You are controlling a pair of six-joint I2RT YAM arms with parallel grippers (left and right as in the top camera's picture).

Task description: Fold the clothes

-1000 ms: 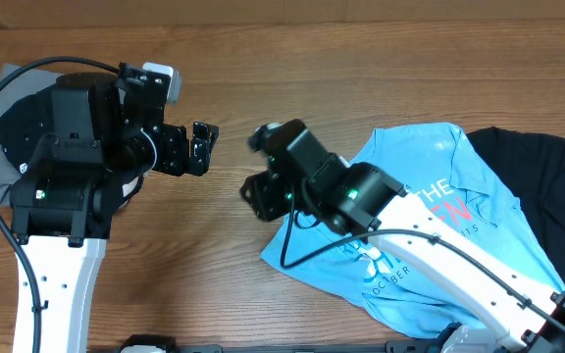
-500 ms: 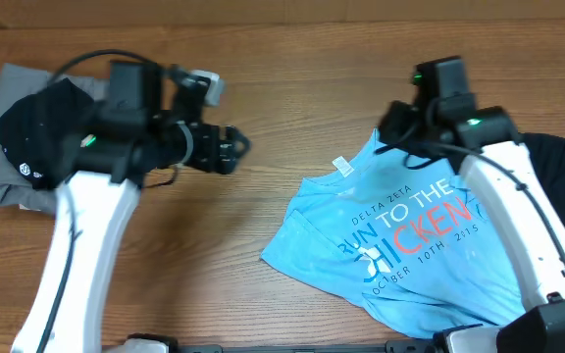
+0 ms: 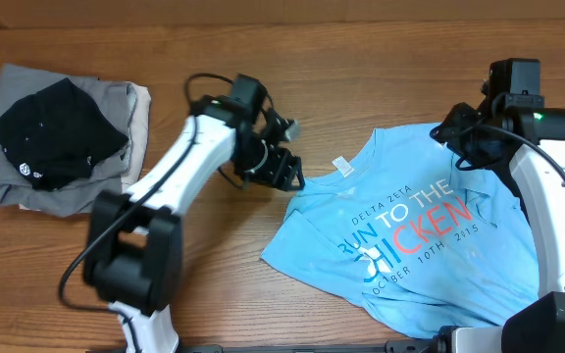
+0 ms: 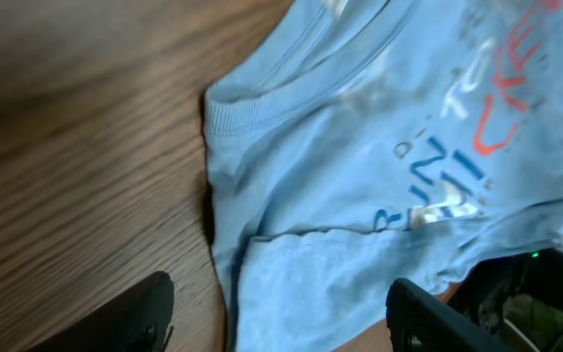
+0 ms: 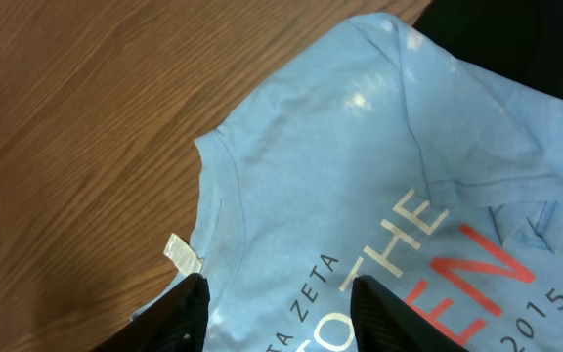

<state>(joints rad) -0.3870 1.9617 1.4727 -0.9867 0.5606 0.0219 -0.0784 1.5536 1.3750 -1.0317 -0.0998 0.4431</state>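
**Left arm.** Rises from the lower left of the overhead view and bends toward centre. My left gripper (image 3: 279,170) hangs at the light-blue T-shirt's (image 3: 400,245) upper-left edge. In the wrist view its fingertips (image 4: 150,311) stand apart at the bottom corners, nothing clamped between them, with the shirt's ribbed collar (image 4: 225,115) below.

**Right arm.** Climbs the right edge of the overhead view and turns inward. My right gripper (image 3: 462,144) is over the shirt's upper-right part. Its fingertips (image 5: 387,311) are likewise spread and empty, above the printed lettering.

**T-shirt.** Right of centre, lying rumpled and unfolded, print facing up. A white label (image 3: 341,165) shows at the neck.

**Black garment.** (image 5: 526,39) Upper-right corner of the right wrist view, partly under the shirt.

**Pile.** Upper left of the overhead view, well apart from both grippers. A black piece (image 3: 57,132) lies on a grey one (image 3: 23,191), with a beige edge (image 3: 141,113) at its right.

**Surface.** Wood-grain table (image 3: 214,265), brown.
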